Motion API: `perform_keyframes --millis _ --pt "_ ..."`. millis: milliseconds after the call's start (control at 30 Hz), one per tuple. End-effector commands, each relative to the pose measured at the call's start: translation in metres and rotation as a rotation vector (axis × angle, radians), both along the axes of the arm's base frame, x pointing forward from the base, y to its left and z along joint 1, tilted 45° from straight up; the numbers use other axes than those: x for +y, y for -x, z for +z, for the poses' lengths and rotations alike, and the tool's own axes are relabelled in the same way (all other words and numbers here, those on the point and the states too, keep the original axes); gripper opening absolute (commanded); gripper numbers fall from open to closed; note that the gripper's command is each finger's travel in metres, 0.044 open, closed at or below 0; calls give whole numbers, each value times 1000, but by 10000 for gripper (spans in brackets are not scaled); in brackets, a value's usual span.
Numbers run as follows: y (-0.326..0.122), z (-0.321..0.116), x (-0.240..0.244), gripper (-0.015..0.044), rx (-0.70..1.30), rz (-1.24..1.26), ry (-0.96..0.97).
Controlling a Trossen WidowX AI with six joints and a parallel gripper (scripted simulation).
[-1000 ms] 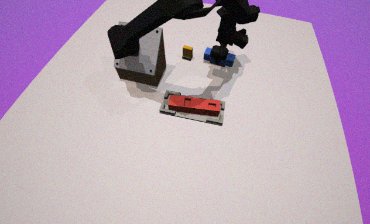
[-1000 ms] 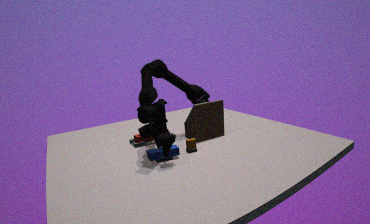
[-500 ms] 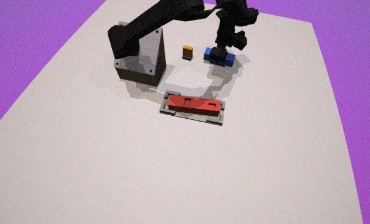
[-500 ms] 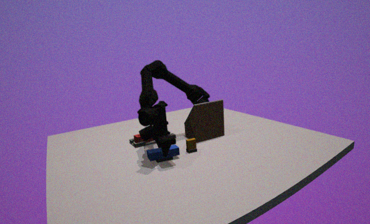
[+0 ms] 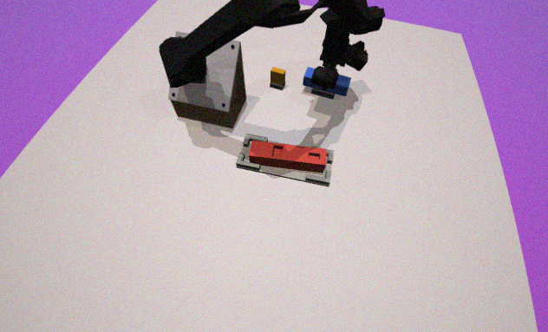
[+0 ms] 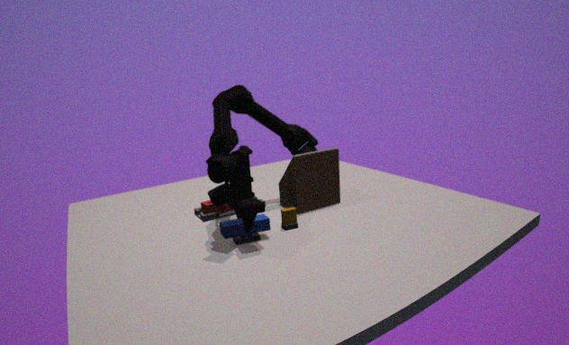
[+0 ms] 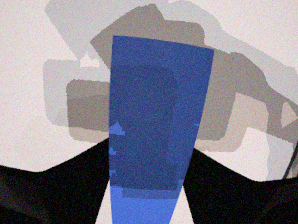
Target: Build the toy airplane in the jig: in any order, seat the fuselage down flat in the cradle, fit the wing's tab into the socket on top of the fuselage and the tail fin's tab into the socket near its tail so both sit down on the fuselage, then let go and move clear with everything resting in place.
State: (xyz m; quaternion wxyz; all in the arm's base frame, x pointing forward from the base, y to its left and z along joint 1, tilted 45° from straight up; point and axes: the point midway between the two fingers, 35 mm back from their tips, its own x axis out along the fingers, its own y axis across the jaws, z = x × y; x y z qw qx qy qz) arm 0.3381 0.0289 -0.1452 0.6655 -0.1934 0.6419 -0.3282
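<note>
Across its middle, the blue wing (image 5: 341,85) (image 6: 262,223) (image 7: 145,115) is pinched by the half-closed claw (image 5: 326,81) (image 6: 248,227) (image 7: 147,144), presumably leaving its underside free for the socket in the red fuselage (image 5: 286,158) (image 6: 208,207), which lies in the jig (image 5: 253,166) (image 6: 208,217).

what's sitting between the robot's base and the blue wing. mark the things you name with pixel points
The orange tail fin (image 5: 277,76) (image 6: 289,217), upright between the base (image 5: 238,86) (image 6: 317,182) and the blue wing (image 5: 343,85) (image 6: 229,228); the top view shows it best.

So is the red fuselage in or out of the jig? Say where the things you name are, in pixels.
In: the red fuselage (image 5: 288,155) (image 6: 210,207) lies within the jig's (image 5: 248,165) (image 6: 205,217) raised corners.
</note>
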Motion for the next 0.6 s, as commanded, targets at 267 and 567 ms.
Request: perform_keyframes --millis 267,567 --pt "-8 24 26 0 -9 4 -10" --pt "-9 43 46 0 -3 -1 -8"
